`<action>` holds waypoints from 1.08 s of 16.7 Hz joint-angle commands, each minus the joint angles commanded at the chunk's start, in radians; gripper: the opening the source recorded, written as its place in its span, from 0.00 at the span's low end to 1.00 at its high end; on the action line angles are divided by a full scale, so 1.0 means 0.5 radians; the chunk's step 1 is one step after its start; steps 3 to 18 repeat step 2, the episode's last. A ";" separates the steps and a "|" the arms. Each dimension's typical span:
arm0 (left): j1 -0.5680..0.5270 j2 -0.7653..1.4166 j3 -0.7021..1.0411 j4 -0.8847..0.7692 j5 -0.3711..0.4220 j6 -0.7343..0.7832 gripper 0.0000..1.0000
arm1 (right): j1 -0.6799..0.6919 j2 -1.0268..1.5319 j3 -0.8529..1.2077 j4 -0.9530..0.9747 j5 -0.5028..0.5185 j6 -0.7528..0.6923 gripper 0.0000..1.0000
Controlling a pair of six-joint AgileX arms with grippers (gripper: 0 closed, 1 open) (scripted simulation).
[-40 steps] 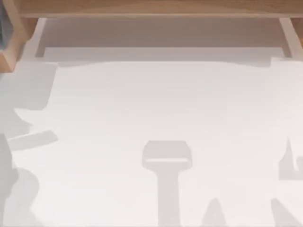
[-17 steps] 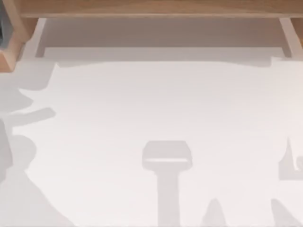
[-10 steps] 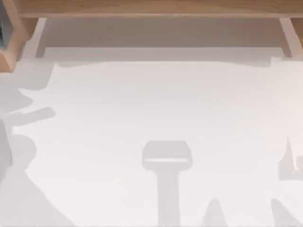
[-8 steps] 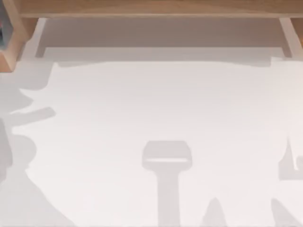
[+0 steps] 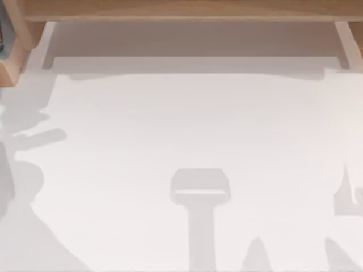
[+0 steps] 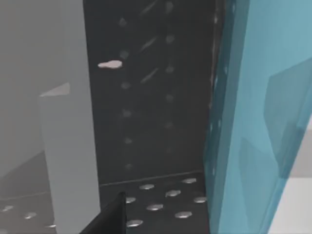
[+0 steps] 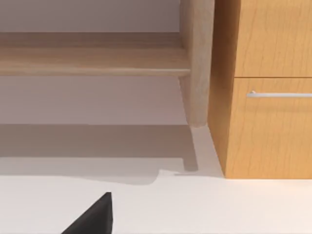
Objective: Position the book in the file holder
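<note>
In the left wrist view, a dark fingertip of the left gripper shows at the near edge, and whether this gripper is open or closed cannot be told. Just beside it stands a side wall of the file holder, upright, its teal-blue face close to the camera. Behind the fingertip and this wall is the dark dotted inside of the file holder. In the top view the file holder sits at the far left corner of the white table. The right gripper hangs above the table, facing a wooden shelf and a wooden cabinet beyond it; its state cannot be told.
</note>
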State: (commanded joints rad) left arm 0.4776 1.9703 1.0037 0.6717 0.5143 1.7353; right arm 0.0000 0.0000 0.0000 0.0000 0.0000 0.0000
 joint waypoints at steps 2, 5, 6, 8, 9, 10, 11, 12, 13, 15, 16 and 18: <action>0.000 0.000 0.000 0.000 0.000 0.000 1.00 | 0.000 0.000 0.000 0.000 0.000 0.000 1.00; 0.000 0.000 0.000 0.000 0.000 0.000 1.00 | 0.000 0.000 0.000 0.000 0.000 0.000 1.00; 0.000 0.000 0.000 0.000 0.000 0.000 1.00 | 0.000 0.000 0.000 0.000 0.000 0.000 1.00; 0.000 0.000 0.000 0.000 0.000 0.000 1.00 | 0.000 0.000 0.000 0.000 0.000 0.000 1.00; 0.000 0.000 0.000 0.000 0.000 0.000 1.00 | 0.000 0.000 0.000 0.000 0.000 0.000 1.00; 0.000 0.000 0.000 0.000 0.000 0.000 1.00 | 0.000 0.000 0.000 0.000 0.000 0.000 1.00; 0.000 0.000 0.000 0.000 0.000 0.000 1.00 | 0.000 0.000 0.000 0.000 0.000 0.000 1.00; 0.000 0.000 0.000 0.000 0.000 0.000 1.00 | 0.000 0.000 0.000 0.000 0.000 0.000 1.00; 0.000 0.000 0.000 0.000 0.000 0.000 1.00 | 0.000 0.000 0.000 0.000 0.000 0.000 1.00; 0.000 0.000 0.000 0.000 0.000 0.000 1.00 | 0.000 0.000 0.000 0.000 0.000 0.000 1.00; 0.000 0.000 0.000 0.000 0.000 0.000 1.00 | 0.000 0.000 0.000 0.000 0.000 0.000 1.00; 0.000 0.000 0.000 0.000 0.000 0.000 1.00 | 0.000 0.000 0.000 0.000 0.000 0.000 1.00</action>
